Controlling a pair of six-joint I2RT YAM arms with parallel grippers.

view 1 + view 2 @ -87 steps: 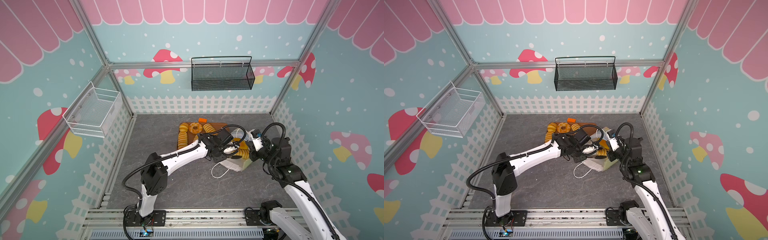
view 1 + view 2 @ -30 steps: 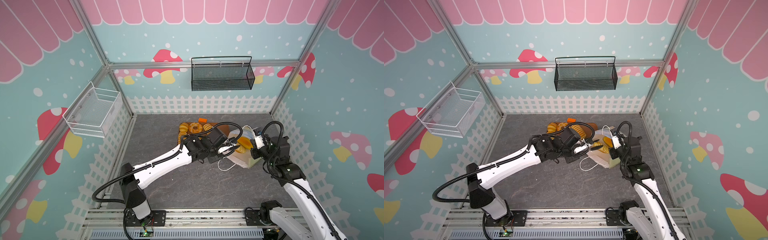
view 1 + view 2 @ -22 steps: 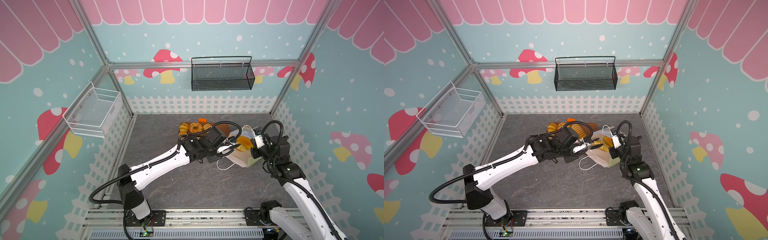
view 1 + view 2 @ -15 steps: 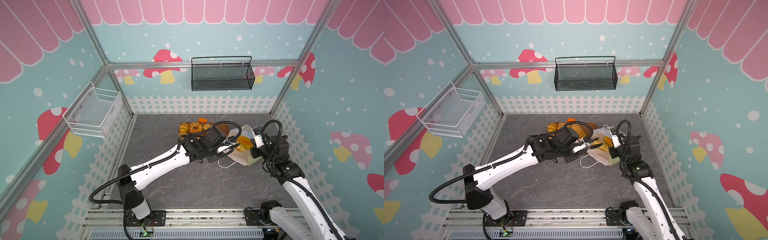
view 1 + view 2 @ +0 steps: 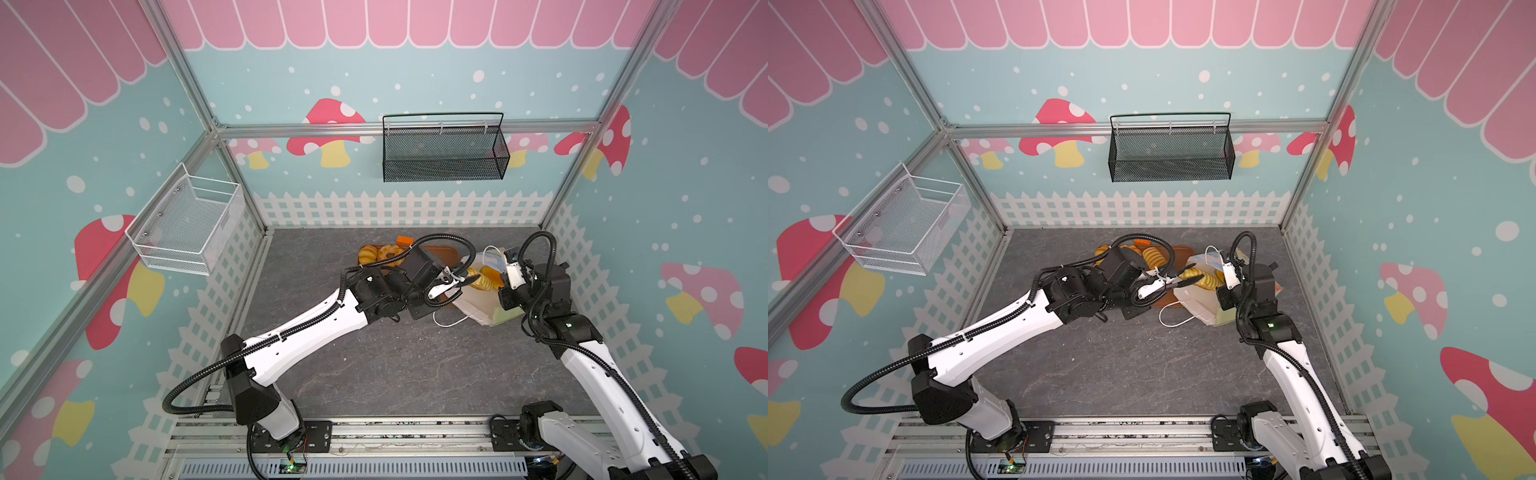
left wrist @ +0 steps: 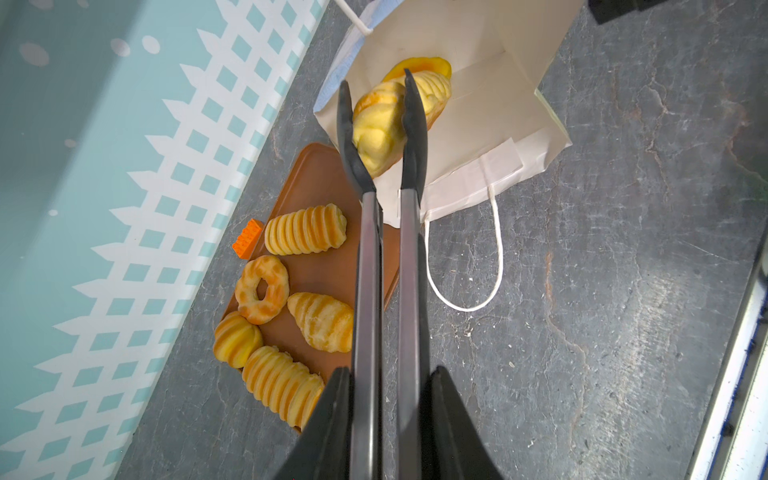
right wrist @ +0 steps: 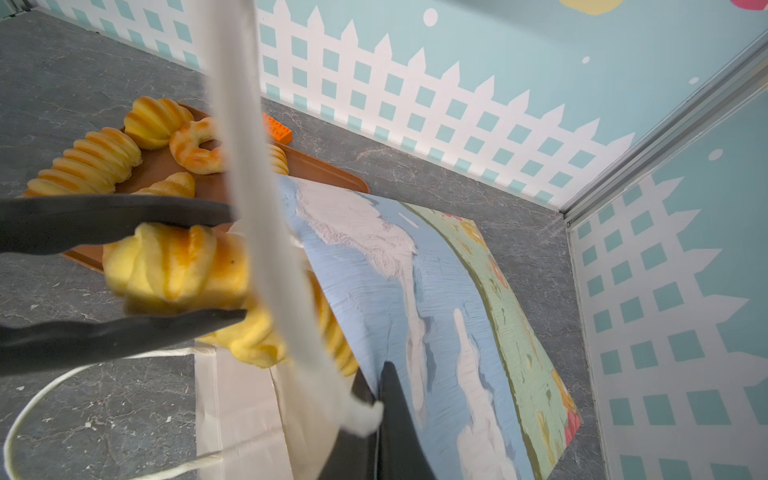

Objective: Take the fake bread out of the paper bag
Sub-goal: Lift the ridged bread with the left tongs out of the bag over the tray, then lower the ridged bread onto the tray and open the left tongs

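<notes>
Now, nearest first. The loose cord handle (image 6: pixel 465 309) lies slack on the floor in front of the paper bag (image 6: pixel 490 124). If the tool dips on withdrawal it could hook this loop and drag the bag along.

The left gripper (image 6: pixel 388 374) is clenched on the tongs (image 6: pixel 409 249), and the black tips pinch a twisted roll (image 6: pixel 384 124) at the bag mouth, half in and half out. The hold bears only on the roll's glossy flanks. My reading is that a quick swing or a slight easing of the squeeze lets it slide out, while a harder squeeze could squirt it forward. The long handles could also pivot inside the claw and shift the aim.

The right gripper (image 7: pixel 376 395) is closed on the bag's paper rim beside the raised cord handle (image 7: pixel 257 208), which holds the bag tilted open. That is a single soft anchor, so if the roll's tail catches the paper rim, the bag may swing or fold shut.

A second pastry (image 6: pixel 419 66) sits deeper in the bag, touching the held one — it may be pulled along and tumble onto the floor.

Beyond, the tray (image 6: pixel 316 174) carries five pastries (image 6: pixel 305 228), and the bare patch lies at the bag end. A careless drop there could knock a neighbour off, or the roll could bounce off the edge.

Farthest, an orange brick (image 6: pixel 247 239) sits beside the tray, clear of the path.
</notes>
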